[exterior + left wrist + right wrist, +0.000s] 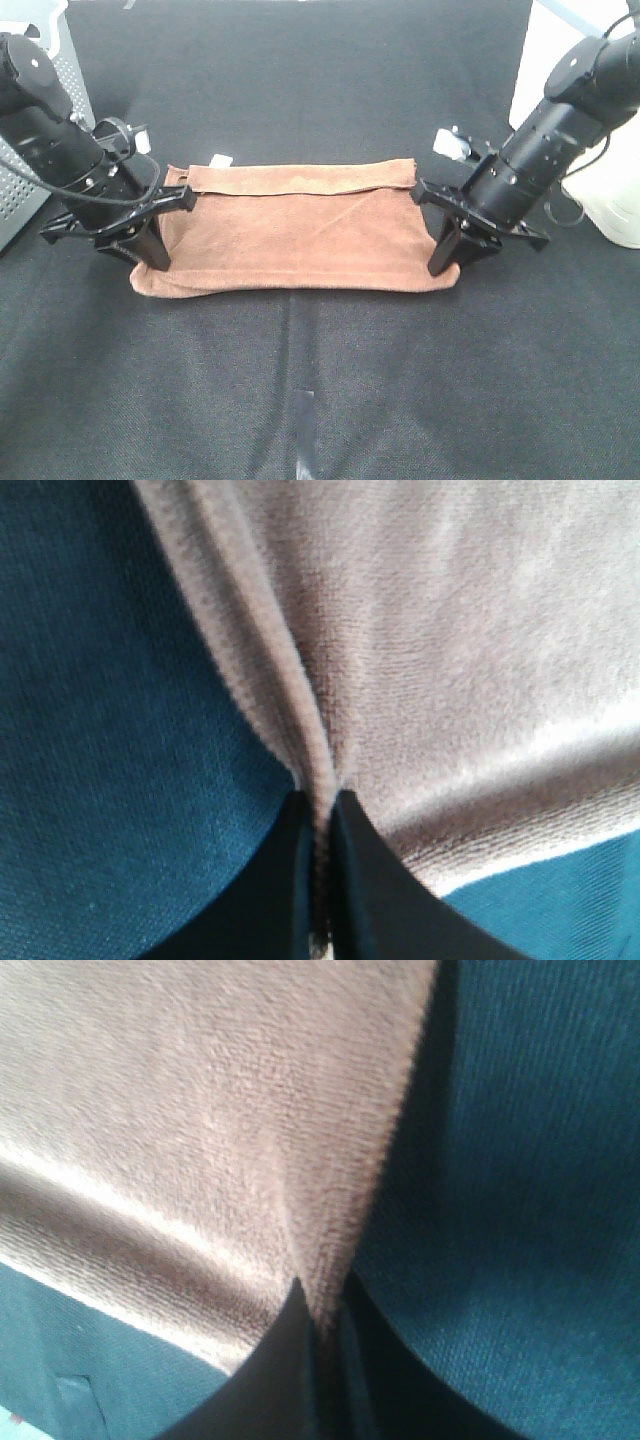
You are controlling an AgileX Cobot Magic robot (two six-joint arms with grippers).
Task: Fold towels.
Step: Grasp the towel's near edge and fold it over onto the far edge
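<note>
The rust-brown towel (pixel 300 225) lies folded lengthwise across the dark table, with its small white tag (pixel 220 159) at the far left corner. My left gripper (pixel 152 258) is shut on the towel's left near edge. In the left wrist view (pixel 322 825) its jaws pinch a ridge of the towel (pixel 450 660). My right gripper (pixel 445 262) is shut on the towel's right near edge. In the right wrist view (pixel 325 1310) its jaws pinch the hem of the towel (pixel 200 1130). Both fingertips move just above the tabletop.
A dark cloth covers the table (pixel 320 400), with a strip of tape (pixel 303 420) near the front middle. A grey perforated box (pixel 30 170) stands at the far left. A white container (pixel 620 180) stands at the right edge.
</note>
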